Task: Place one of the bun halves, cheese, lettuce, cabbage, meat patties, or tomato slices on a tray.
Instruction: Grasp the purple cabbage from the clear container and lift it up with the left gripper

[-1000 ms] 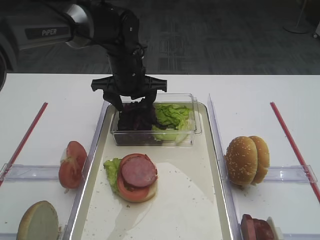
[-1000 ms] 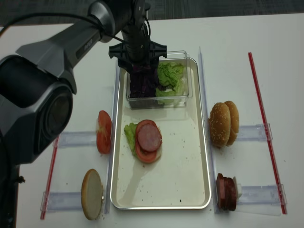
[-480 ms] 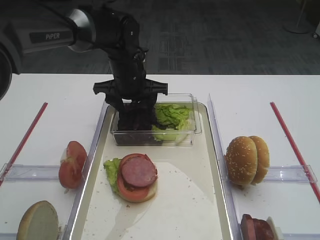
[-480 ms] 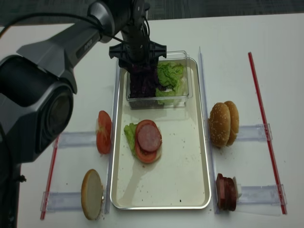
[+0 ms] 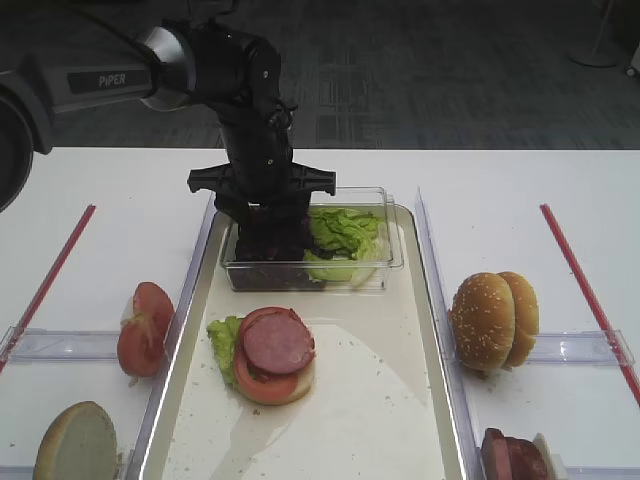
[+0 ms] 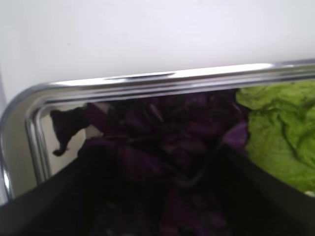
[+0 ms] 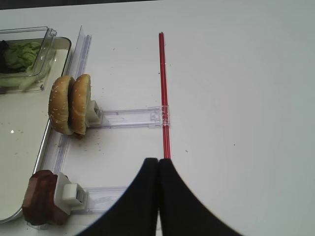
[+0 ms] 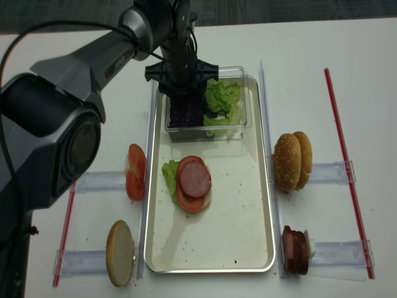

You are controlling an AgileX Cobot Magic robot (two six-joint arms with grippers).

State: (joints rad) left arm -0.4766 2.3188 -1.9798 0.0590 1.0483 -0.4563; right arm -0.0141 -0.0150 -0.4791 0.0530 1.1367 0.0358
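My left gripper reaches down into the left end of a clear plastic box at the far end of the tray. It stands open, its fingers set wide on either side of the dark purple cabbage, which fills the gap between them in the left wrist view. Light green lettuce fills the box's right end. Mid-tray lies a stack of lettuce leaf, tomato slice and meat patty. My right gripper is shut and empty above the bare table, right of the tray.
Tomato slices and a bun half stand in clear holders left of the tray. Two bun halves and meat patties stand in holders to its right. Red strips run along the table on both sides.
My left gripper has sunk lower into the cabbage in the box and its fingers have drawn in a little. The right gripper has not moved.
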